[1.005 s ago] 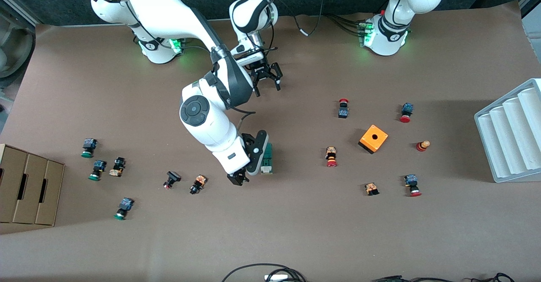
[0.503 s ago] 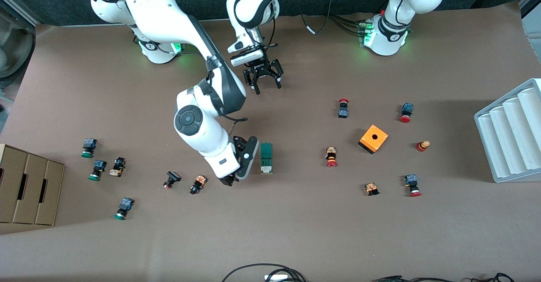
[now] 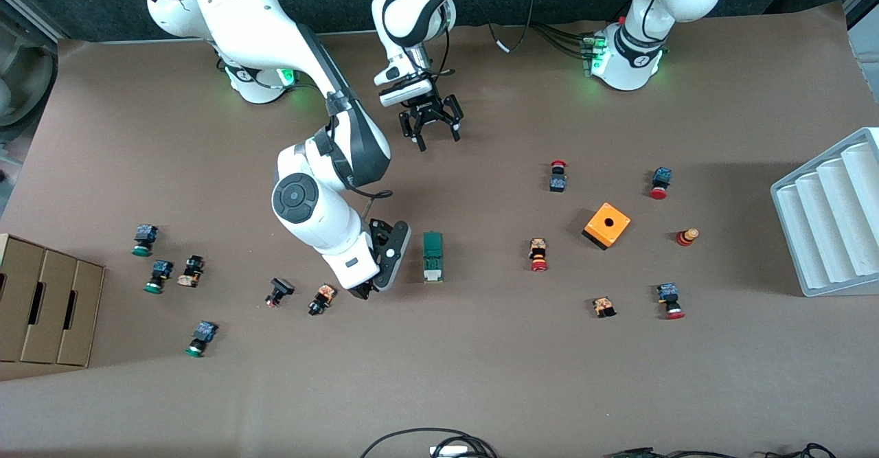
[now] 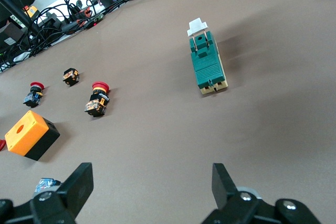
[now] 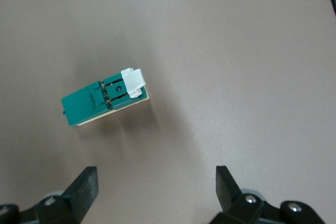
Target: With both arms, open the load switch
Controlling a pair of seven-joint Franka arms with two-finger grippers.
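The load switch [image 3: 432, 257] lies flat near the table's middle, a dark green block whose white end points toward the front camera. It also shows in the left wrist view [image 4: 207, 66] and the right wrist view [image 5: 102, 100]. My right gripper [image 3: 367, 289] hangs over bare table beside the switch, toward the right arm's end, open and empty [image 5: 156, 187]. My left gripper [image 3: 437, 139] hovers over bare table between the switch and the robots' bases. It is open with nothing between its fingers [image 4: 151, 182].
An orange cube with a hole [image 3: 606, 225] and several red push buttons [image 3: 538, 255] lie toward the left arm's end. More buttons [image 3: 321, 299] lie toward the right arm's end, by a cardboard box [image 3: 41, 307]. A white ribbed tray [image 3: 831, 218] sits at the table's edge.
My right gripper has drawn sideways off the load switch toward the right arm's end, leaving the switch fully uncovered. My left gripper has shifted slightly toward the bases.
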